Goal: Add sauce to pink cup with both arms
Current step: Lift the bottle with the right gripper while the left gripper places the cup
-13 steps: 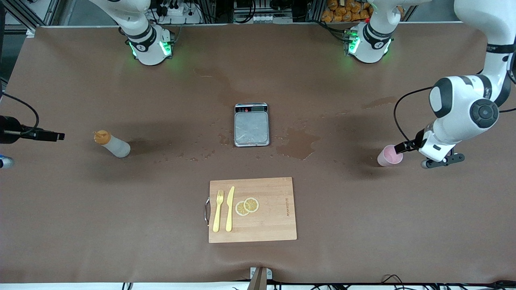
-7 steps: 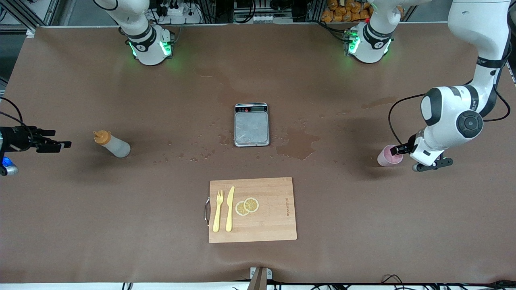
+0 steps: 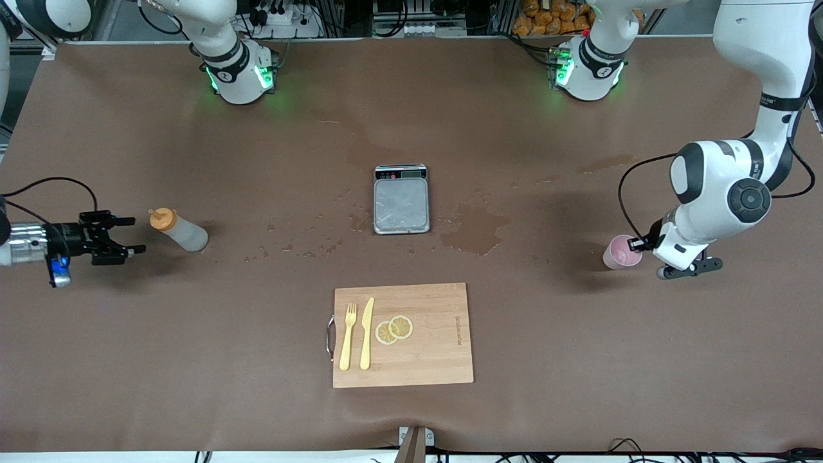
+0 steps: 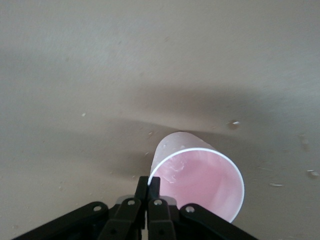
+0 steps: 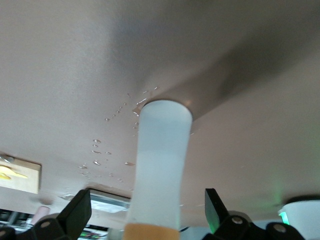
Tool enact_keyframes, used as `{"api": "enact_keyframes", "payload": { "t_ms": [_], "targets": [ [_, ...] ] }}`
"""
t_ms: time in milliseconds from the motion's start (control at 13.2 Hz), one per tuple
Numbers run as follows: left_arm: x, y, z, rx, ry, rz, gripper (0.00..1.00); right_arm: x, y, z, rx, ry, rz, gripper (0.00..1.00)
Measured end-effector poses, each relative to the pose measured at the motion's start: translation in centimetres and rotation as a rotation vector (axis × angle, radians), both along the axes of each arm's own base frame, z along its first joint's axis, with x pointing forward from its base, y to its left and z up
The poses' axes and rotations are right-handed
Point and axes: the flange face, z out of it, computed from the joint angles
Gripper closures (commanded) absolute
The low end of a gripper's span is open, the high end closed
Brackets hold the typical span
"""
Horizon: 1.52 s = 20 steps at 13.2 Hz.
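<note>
The left wrist view shows what the front view hides: the left end effector [image 4: 148, 186] is clenched on the rim of the small pale-pink tapered cup [image 4: 197, 182], which stands at the left arm's end of the brown table [image 3: 257, 360]. The right end effector [image 3: 128, 235], released and spread, sits just beside the orange cap of the translucent whitish squeeze bottle [image 3: 180, 231], which stands upright at the right arm's end. Bare table surrounds both.
</note>
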Motion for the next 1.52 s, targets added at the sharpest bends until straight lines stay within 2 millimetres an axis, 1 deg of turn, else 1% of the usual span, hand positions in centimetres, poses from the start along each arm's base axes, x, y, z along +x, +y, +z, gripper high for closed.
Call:
{"api": "enact_keyframes", "payload": {
  "t_ms": [76,152,304,379,455,531,759,911,1062,1138,1214,1290,1442,1518],
  "targets": [
    [0.5,-1.8,1.4,-0.010,-0.027,-0.020,1.00,0.1,0.7,-1.0,0.004,0.037,-0.022,0.00],
    [1.0,-4.1,3.1,-0.022,-0.055,-0.038,1.00,0.2,1.2,-1.9,0.009,0.063,-0.034,0.00],
    [1.4,-8.9,6.4,-0.045,-0.075,-0.071,1.00,0.0,1.5,-3.6,0.026,0.090,-0.047,0.00],
    [1.4,-11.3,7.7,-0.058,-0.080,-0.071,1.00,-0.2,1.5,-4.5,0.034,0.100,-0.054,0.00],
    [1.2,-14.1,8.7,-0.073,-0.085,-0.069,1.00,-0.4,1.5,-5.4,0.043,0.110,-0.060,0.00],
    [0.6,-17.2,9.1,-0.087,-0.082,-0.068,1.00,-0.5,1.6,-6.0,0.055,0.117,-0.067,0.00],
    [-2.9,-27.4,8.9,-0.114,-0.056,-0.050,1.00,-0.6,1.8,-7.0,0.067,0.131,-0.068,0.00],
    [-5.2,-32.9,8.2,-0.123,-0.037,-0.057,1.00,-0.8,2.1,-7.6,0.074,0.141,-0.065,0.00],
    [-7.2,-37.5,7.1,-0.131,-0.014,-0.054,1.00,-1.0,2.2,-8.3,0.086,0.145,-0.055,0.00],
    [-7.9,-39.4,6.6,-0.133,-0.004,-0.055,1.00,-1.1,2.4,-8.6,0.093,0.149,-0.051,0.00],
    [-8.7,-41.1,6.0,-0.133,0.005,-0.064,1.00,-1.2,2.5,-8.8,0.100,0.155,-0.047,0.05],
    [-9.5,-42.3,5.5,-0.133,0.013,-0.070,1.00,-1.3,2.7,-8.8,0.107,0.160,-0.042,0.06],
    [-10.6,-43.9,5.1,-0.132,0.022,-0.066,1.00,-1.4,2.8,-8.9,0.113,0.163,-0.037,0.28],
    [-11.2,-44.6,5.0,-0.131,0.025,-0.067,1.00,-1.4,2.8,-8.9,0.115,0.164,-0.035,0.32]
  ]
}}
